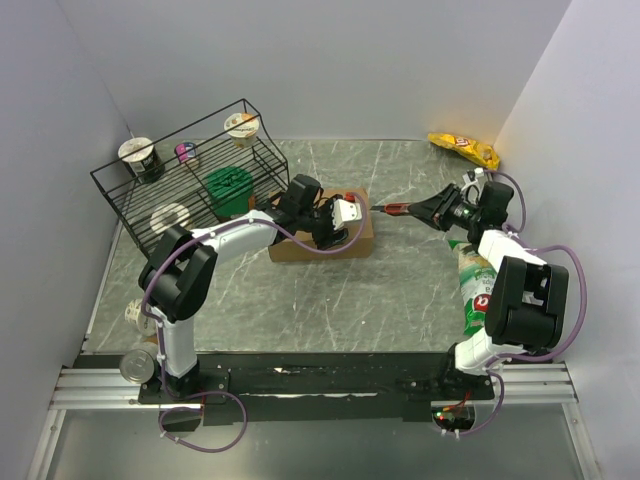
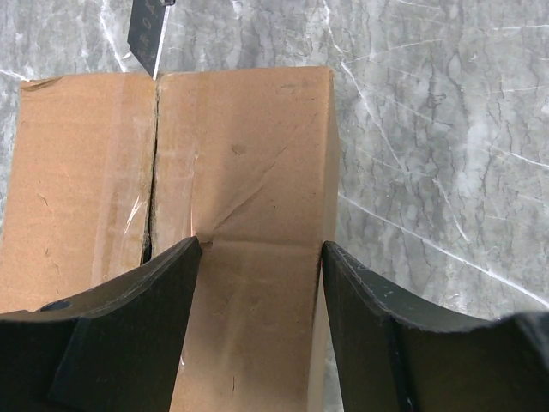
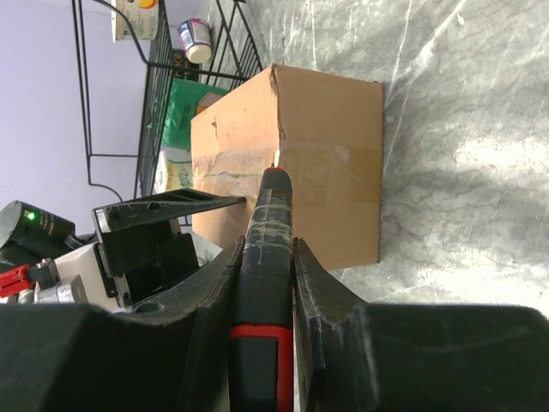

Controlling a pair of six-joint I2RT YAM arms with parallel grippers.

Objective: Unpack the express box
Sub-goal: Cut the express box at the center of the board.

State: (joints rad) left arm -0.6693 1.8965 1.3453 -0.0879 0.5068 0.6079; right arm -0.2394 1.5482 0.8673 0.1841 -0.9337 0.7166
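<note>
The express box (image 1: pixel 322 240) is a brown carton lying in the middle of the table, its flaps shut. In the left wrist view its top (image 2: pixel 249 172) shows the centre seam with clear tape. My left gripper (image 2: pixel 262 249) is open and sits low over the right flap, one finger by the seam and one at the box's edge; it shows from above too (image 1: pixel 343 215). My right gripper (image 3: pixel 268 245) is shut on a black and red utility knife (image 3: pixel 266 257). The blade tip (image 2: pixel 146 34) is at the seam on the box's end (image 3: pixel 317 163).
A black wire rack (image 1: pixel 190 170) with cups and a green container stands left of the box. A yellow snack bag (image 1: pixel 465 150) lies at the back right. A green packet (image 1: pixel 475 285) lies under the right arm. A can (image 1: pixel 135 365) sits by the left base.
</note>
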